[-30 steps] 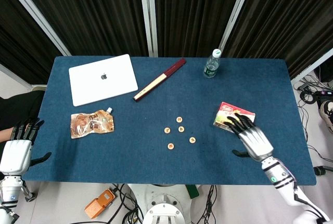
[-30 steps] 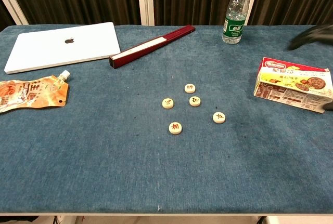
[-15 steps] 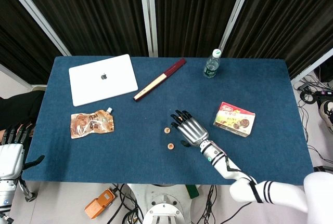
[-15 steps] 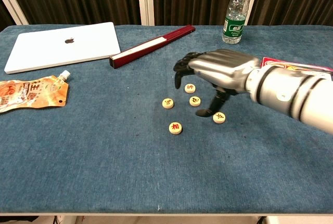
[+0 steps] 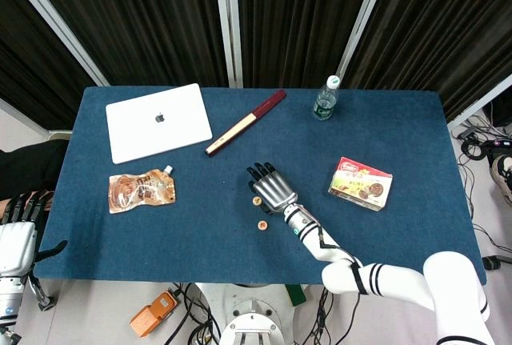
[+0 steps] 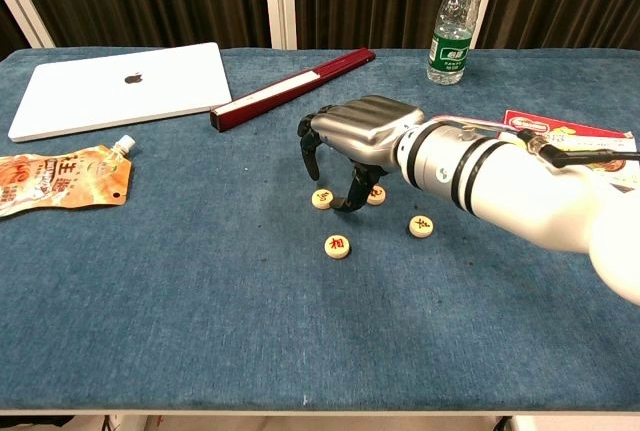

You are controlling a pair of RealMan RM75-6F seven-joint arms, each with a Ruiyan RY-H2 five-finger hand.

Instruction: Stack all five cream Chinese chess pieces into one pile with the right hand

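Note:
Four cream chess pieces show in the chest view: one (image 6: pixel 322 198) just left of my right hand's thumb, one (image 6: pixel 376 194) behind the thumb, one (image 6: pixel 337 245) nearer me, and one (image 6: pixel 421 225) to the right. A further piece is hidden behind the hand. My right hand (image 6: pixel 358 134) arches over the cluster with fingers apart and pointing down, its thumb tip near the cloth between two pieces, holding nothing. In the head view the right hand (image 5: pixel 272 188) covers most of the cluster; two pieces (image 5: pixel 257 200) (image 5: pixel 262 225) show. My left hand (image 5: pixel 18 237) hangs off the table's left edge, empty.
A white laptop (image 5: pixel 158 122) lies at the back left, and a dark red long case (image 5: pixel 245 122) lies beside it. A water bottle (image 5: pixel 324 98) stands at the back. A biscuit box (image 5: pixel 362 183) lies right of the pieces, an orange pouch (image 5: pixel 141 190) to the left.
My right hand came from the biscuit box leftward to the pieces and now sits a little further left over the cluster. The pieces have not moved.

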